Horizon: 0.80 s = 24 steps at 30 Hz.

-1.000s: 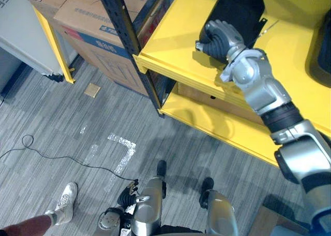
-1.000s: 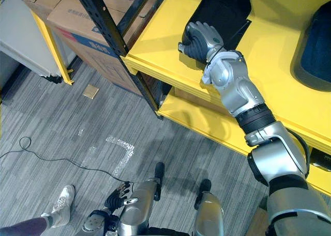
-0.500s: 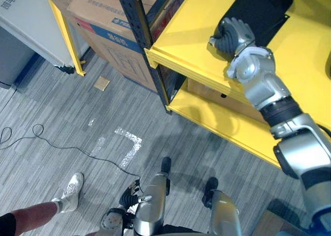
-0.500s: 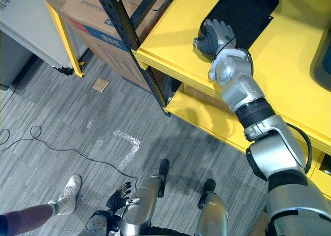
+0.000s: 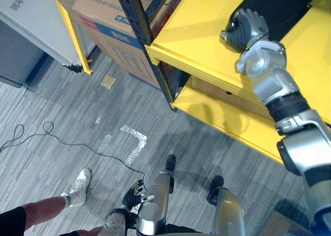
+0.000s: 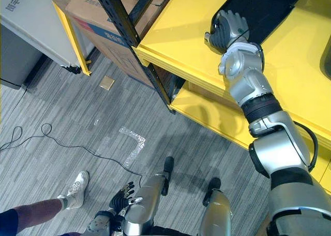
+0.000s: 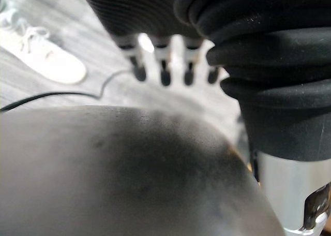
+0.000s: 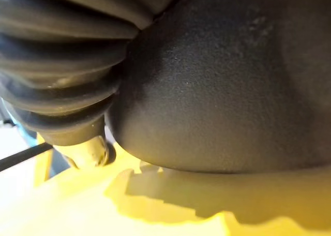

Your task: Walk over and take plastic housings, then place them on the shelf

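Resting right hand [image 5: 244, 30] against black plastic housing [image 5: 289, 3] on yellow shelf [image 5: 196, 24].
Unable to tell whether grasping; letting left hand [image 7: 163, 55] hang slack.

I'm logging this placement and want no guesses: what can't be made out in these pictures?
1. Black plastic housing: far end cut off by the eye views' top edge.
2. Right hand on it: its own back hides the contact, so the grip is unknown; the right wrist view is too close to help.
3. Person: the lower-left edge cuts off all but a leg and shoe.
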Tool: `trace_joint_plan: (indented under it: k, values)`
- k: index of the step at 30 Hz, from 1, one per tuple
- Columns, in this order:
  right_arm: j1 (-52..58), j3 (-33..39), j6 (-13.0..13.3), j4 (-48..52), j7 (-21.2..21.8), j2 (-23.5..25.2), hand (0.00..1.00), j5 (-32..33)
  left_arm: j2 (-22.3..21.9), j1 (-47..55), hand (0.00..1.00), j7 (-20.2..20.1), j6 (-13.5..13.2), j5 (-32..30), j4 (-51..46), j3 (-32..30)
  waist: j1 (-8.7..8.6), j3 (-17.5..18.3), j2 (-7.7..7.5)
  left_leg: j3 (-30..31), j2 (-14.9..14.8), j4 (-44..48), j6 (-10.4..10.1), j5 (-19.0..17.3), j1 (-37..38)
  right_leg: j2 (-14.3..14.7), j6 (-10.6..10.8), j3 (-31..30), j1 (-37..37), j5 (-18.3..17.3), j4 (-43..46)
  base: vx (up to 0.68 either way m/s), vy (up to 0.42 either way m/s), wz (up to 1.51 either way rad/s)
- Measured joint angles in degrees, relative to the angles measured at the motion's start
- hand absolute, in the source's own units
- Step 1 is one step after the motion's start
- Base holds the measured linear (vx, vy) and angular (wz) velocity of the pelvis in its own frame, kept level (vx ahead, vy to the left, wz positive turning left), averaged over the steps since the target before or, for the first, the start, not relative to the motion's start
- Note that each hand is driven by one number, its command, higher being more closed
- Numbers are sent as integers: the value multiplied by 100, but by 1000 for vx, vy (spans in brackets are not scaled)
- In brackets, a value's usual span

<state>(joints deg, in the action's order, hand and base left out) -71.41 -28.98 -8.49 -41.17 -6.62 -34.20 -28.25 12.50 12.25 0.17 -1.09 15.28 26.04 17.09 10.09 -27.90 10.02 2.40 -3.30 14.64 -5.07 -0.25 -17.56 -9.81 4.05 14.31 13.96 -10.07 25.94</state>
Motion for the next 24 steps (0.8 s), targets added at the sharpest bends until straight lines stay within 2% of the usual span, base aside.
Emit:
trace_joint_plan:
  k: [5, 9, 11, 15, 17, 21, 24]
  values:
    - [-95, -292, 333, -52, 57, -104, 0, -344, 12, 3, 0, -52, 0, -12, -18, 0, 3, 0, 0, 0, -14, -5, -3, 2, 12, 18, 9, 3, -25, 11, -34, 0, 0, 0]
    - [-239, -562, 677, -4, 581, -144, 0, -531, 8, 13, 0, -66, 8, -61, -63, 0, 3, 1, -3, -22, -93, -28, -6, 0, 149, 117, 19, 7, -242, 100, -262, 12, 3, -4]
    - [-367, -735, 738, 46, 864, -146, 0, -584, 8, 17, 0, -83, 22, -63, -121, -2, -2, 0, -3, -50, -129, -26, -9, -2, 174, 154, 15, 6, -290, 130, -328, 9, 5, -7]
    - [-423, -928, 683, 224, 1277, -142, 0, -641, 5, 33, 0, -116, 34, -69, -223, -2, 11, -3, -14, -138, -195, -28, -9, -3, 276, 217, 2, -15, -407, 179, -432, -4, 6, -7]
    - [-456, -1010, 562, 244, 1389, -142, 0, -644, 6, 37, 0, -123, 33, -69, -253, -6, 11, -1, -22, -145, -217, -28, -10, -3, 287, 243, -13, -21, -411, 192, -441, -24, 6, -4]
    - [-508, -1048, 322, 243, 1424, -143, 0, -643, 3, 47, 0, -136, 27, -68, -259, -19, 13, -9, -35, -151, -253, -48, -25, 9, 299, 275, -20, -21, -410, 200, -450, -14, 2, -1]
    - [-531, -1047, 287, 225, 1409, -148, 0, -659, 3, 74, 0, -153, 11, -67, -261, -69, 9, -14, -94, -166, -264, -161, -59, 55, 354, 280, -21, -22, -408, 199, -450, -5, 0, -1]
